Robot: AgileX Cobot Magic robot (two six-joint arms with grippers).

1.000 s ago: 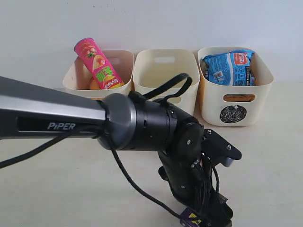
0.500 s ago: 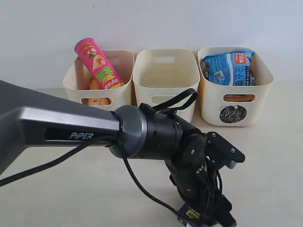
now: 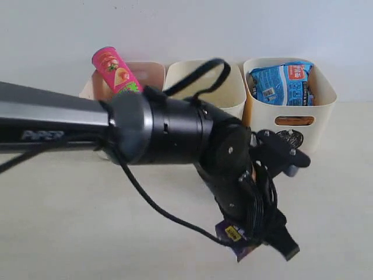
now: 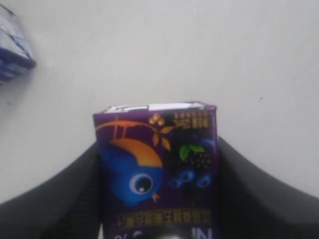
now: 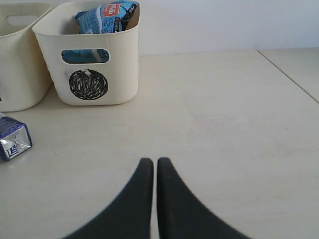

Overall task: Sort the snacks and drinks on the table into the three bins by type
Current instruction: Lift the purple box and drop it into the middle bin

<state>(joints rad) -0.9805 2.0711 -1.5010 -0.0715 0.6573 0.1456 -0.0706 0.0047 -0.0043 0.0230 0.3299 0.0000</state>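
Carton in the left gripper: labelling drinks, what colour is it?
Carton: dark purple, blue bird picture; best in left wrist view.

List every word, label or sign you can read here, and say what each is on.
Black scribbled circle: on the front of the cream plastic bin.
Logo on the grey arm: motion-blurred, unreadable.
Chinese characters on the dark purple drink carton: too blurred to read.
Print on the blue noodle packet and pink chip tube: too small.

Soft even light, blurry left wrist view
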